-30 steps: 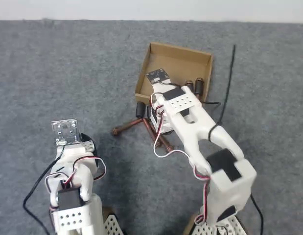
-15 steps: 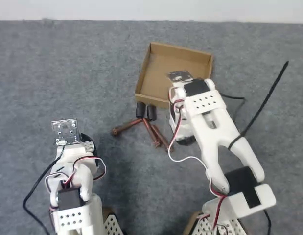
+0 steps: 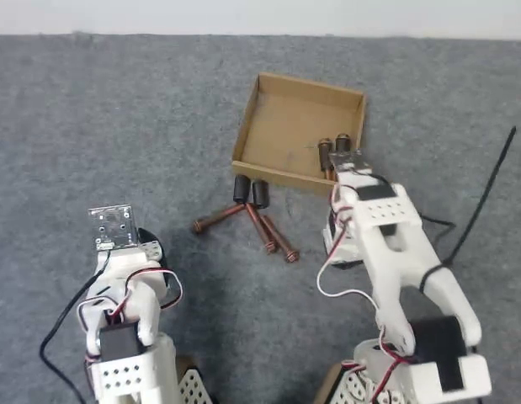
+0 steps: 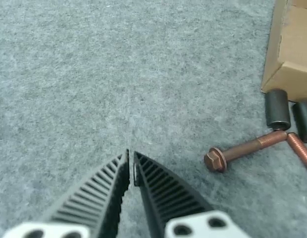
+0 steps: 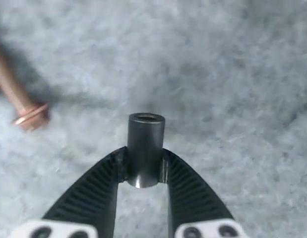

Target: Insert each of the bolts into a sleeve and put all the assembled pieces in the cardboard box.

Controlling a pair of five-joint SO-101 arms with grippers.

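The right claw is clenched around a dark sleeve, which stands upright between the ribbed fingers with its open end up, above the grey desk. A copper bolt lies near it, head toward the claw. From above, the right arm sits just beside the near right corner of the cardboard box.

The left claw is clenched on nothing, its tips almost touching, low over bare desk. A bolt lies ahead of it, with two loose sleeves just past the bolt's threaded end, against the box wall.

In the high view three bolts fan out on the desk in front of the box. Inside the box, in the corner nearest the right arm, are two dark pieces with copper tops.
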